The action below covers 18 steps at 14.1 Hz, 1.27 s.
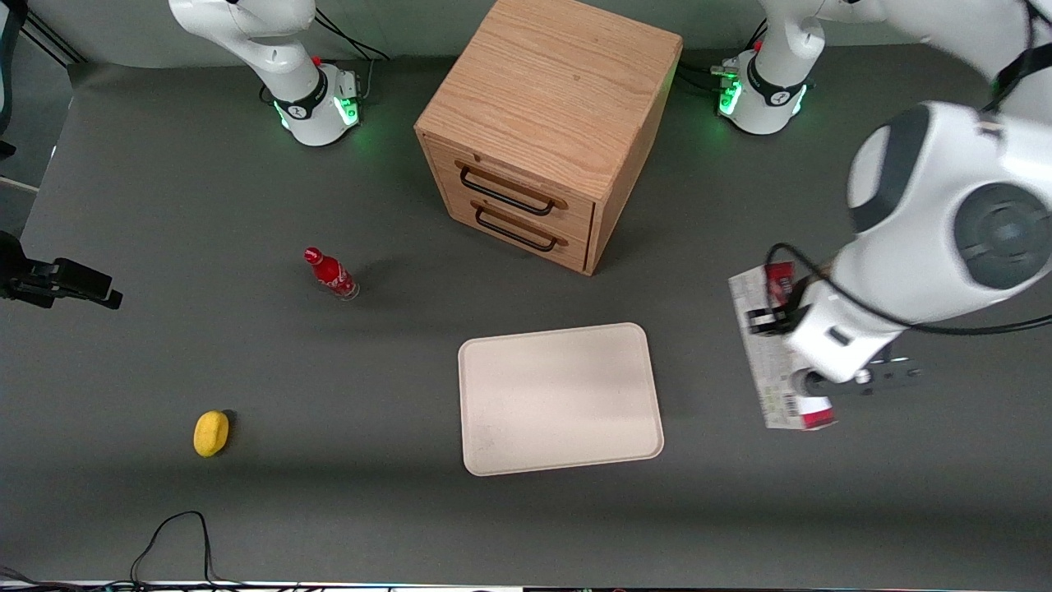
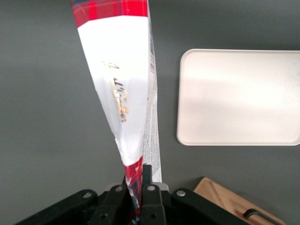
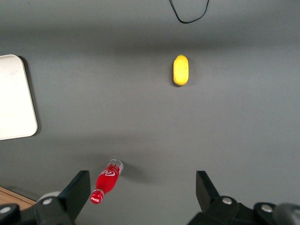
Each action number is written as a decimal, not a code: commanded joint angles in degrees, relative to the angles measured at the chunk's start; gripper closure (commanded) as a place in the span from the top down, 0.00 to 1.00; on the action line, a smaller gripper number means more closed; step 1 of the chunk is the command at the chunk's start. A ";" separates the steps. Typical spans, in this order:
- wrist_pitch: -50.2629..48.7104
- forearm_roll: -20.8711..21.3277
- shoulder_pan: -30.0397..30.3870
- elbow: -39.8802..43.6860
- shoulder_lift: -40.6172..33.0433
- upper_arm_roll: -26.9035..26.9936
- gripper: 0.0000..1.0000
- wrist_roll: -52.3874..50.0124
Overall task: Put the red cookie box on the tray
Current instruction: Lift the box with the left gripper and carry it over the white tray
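The red cookie box [image 1: 768, 362] is a long, slim carton, red with whitish printed panels. It hangs above the table beside the tray [image 1: 559, 399], toward the working arm's end. My left gripper [image 1: 777, 322] is shut on the carton. In the left wrist view the fingers [image 2: 151, 194] pinch the red end of the red cookie box [image 2: 123, 89], which stretches away from the gripper [image 2: 138, 197]. The pale cream tray [image 2: 239, 96] lies flat with nothing on it. An edge of the tray [image 3: 14, 98] also shows in the right wrist view.
A wooden drawer cabinet [image 1: 551, 123] stands farther from the front camera than the tray; its corner [image 2: 234, 201] shows near the gripper. A small red bottle [image 1: 331, 274] and a yellow lemon-like object [image 1: 210, 432] sit toward the parked arm's end.
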 commanded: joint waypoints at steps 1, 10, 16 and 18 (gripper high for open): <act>1.10 0.08 -2.67 7.46 6.62 -1.13 0.00 -4.30; 25.35 16.78 -7.24 -9.83 12.88 -8.17 0.00 -16.86; 34.69 16.79 -6.98 -17.76 12.97 -8.09 0.00 -16.95; 34.69 16.70 -6.98 -18.90 12.97 -8.09 0.00 -16.95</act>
